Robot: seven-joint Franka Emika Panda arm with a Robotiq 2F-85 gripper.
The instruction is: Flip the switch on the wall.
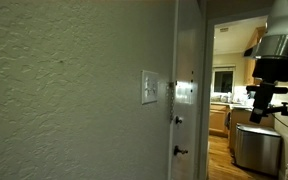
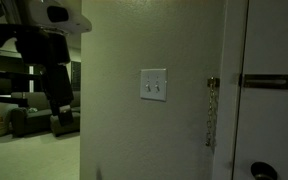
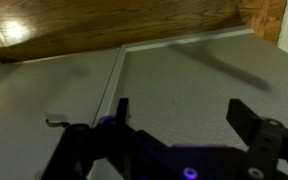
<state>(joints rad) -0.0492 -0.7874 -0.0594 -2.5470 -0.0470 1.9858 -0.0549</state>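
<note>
A white double switch plate [image 1: 149, 87] sits on the textured wall [image 1: 64, 90]; it also shows in an exterior view [image 2: 153, 85] on the wall there [image 2: 154, 140]. My gripper [image 1: 263, 108] hangs off to the side of the wall, well away from the plate, in both exterior views [image 2: 62, 115]. In the wrist view the gripper [image 3: 182, 118] is open and empty, its two dark fingers wide apart over a grey surface. The switch is not in the wrist view.
A white door [image 1: 187, 110] with a handle and latch [image 2: 262, 82] stands beside the switch wall. A kitchen with a steel bin [image 1: 257, 148] lies behind the arm. A sofa [image 2: 39, 120] shows in a room beyond. A wood floor [image 3: 114, 25] is in the wrist view.
</note>
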